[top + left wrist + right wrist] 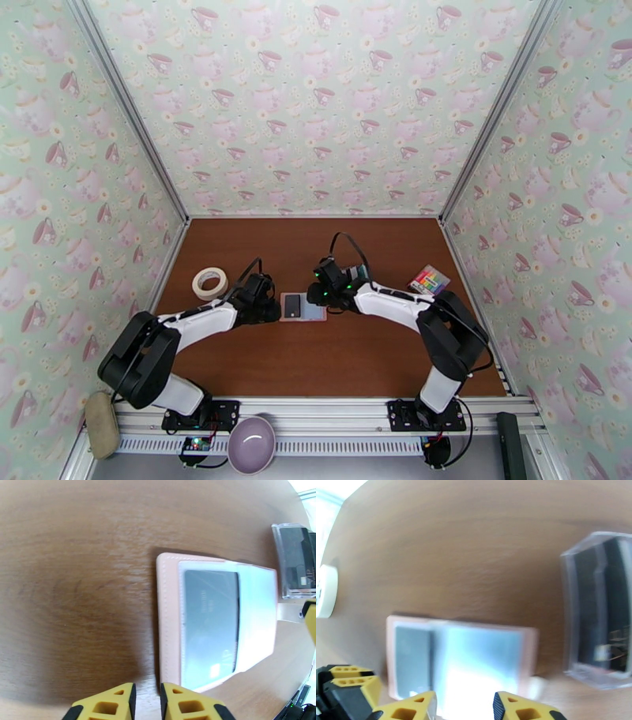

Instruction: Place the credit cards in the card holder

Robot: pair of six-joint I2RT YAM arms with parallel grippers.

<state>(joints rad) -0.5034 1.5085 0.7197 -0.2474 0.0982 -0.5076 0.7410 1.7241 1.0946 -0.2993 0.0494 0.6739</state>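
Both arms reach low and inward over the table (332, 359). I see the left gripper (147, 691) narrowly parted and the right gripper (464, 699) wider, both empty. The holder (303, 307) lies open between them, a dark card (209, 618) inside.

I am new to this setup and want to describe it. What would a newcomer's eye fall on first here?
First the pale pink card holder, open at the middle of the brown table with a dark card in its left half, flanked by the left gripper and the right gripper. Then the teacup wallpaper on every wall, and a clear box of dark cards beside the holder.
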